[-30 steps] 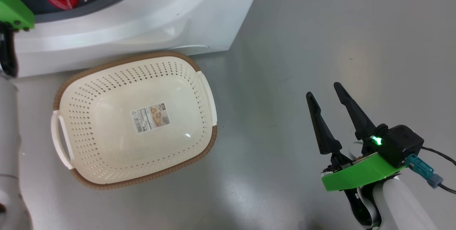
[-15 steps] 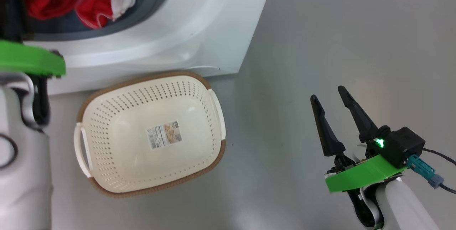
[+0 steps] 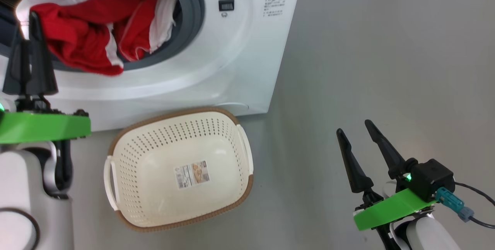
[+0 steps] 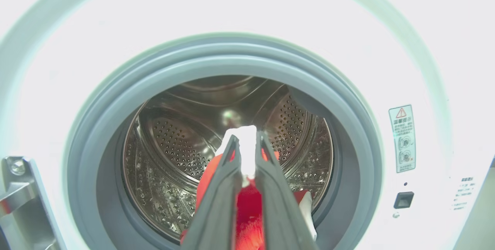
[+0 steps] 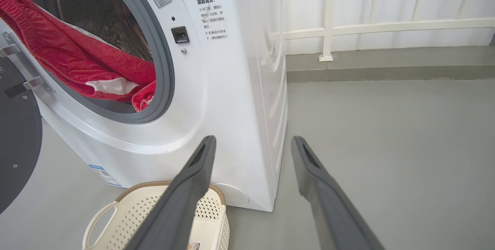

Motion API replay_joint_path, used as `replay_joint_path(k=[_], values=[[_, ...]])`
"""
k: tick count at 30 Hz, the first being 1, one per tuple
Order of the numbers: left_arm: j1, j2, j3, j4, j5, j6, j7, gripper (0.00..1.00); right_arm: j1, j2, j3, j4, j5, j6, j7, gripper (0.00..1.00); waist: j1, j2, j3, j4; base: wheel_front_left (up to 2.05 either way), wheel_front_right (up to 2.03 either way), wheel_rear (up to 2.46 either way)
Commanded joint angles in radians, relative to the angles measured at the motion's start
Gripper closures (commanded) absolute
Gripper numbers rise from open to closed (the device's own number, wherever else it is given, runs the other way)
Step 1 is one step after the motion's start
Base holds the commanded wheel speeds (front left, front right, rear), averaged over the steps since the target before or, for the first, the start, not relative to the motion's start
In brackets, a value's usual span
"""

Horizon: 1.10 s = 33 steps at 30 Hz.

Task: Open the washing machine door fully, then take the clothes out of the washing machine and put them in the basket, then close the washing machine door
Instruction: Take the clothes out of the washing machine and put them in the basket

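The white washing machine (image 3: pixel 239 48) stands with its drum open. In the right wrist view the washing machine door (image 5: pixel 15 145) hangs swung out at the left edge. Red and white clothes (image 3: pixel 85 33) spill from the drum over the grey gasket (image 3: pixel 193 17). My left gripper (image 3: pixel 26 23) is in front of the opening, shut on the clothes. The left wrist view shows white fabric pinched at the left gripper (image 4: pixel 247 137) tips, with red cloth (image 4: pixel 249 211) below. The cream basket (image 3: pixel 154 165) sits empty on the floor below the machine. My right gripper (image 3: pixel 352 127) hovers open and empty to the right.
Bare grey floor (image 3: pixel 367 48) spreads right of the machine. A white railing (image 5: pixel 386 25) and a low kerb run along the back in the right wrist view. The door hinge bracket (image 4: pixel 15 196) shows at the left of the opening.
The head camera has tilted up, bringing the drum opening into view. My left gripper has drawn back from the machine towards me with the clothes stretched out. The right arm has hardly moved.
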State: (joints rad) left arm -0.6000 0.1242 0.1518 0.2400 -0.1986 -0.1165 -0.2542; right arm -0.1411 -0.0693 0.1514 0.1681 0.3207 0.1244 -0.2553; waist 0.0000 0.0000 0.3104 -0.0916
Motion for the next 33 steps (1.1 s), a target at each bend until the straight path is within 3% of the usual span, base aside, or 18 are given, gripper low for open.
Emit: replay_joint_path(k=[1,19,25,33], values=[[0.017,0.026,0.025,-0.048,0.012,-0.007,-0.008,1.00,0.010,-0.007,0.028,-0.018,0.006,0.006,-0.006,0.00,0.0000,0.0000,-0.040,0.009,0.00,0.00,0.00],[0.260,-0.024,-0.022,-0.287,0.020,0.007,0.014,1.00,0.037,-0.007,0.039,-0.003,0.013,0.006,-0.006,0.00,0.0000,0.0000,-0.142,-0.008,0.00,0.00,0.00],[0.329,-0.045,-0.055,-0.243,0.008,0.015,0.015,1.00,0.039,-0.007,0.033,-0.004,0.014,0.006,-0.006,0.00,0.0000,0.0000,-0.146,-0.007,0.00,0.00,0.00],[0.342,-0.063,-0.094,-0.067,-0.009,0.022,-0.005,1.00,0.032,-0.007,0.037,-0.015,0.010,0.006,-0.006,0.00,0.0000,0.0000,-0.123,-0.007,0.00,0.00,0.00]])
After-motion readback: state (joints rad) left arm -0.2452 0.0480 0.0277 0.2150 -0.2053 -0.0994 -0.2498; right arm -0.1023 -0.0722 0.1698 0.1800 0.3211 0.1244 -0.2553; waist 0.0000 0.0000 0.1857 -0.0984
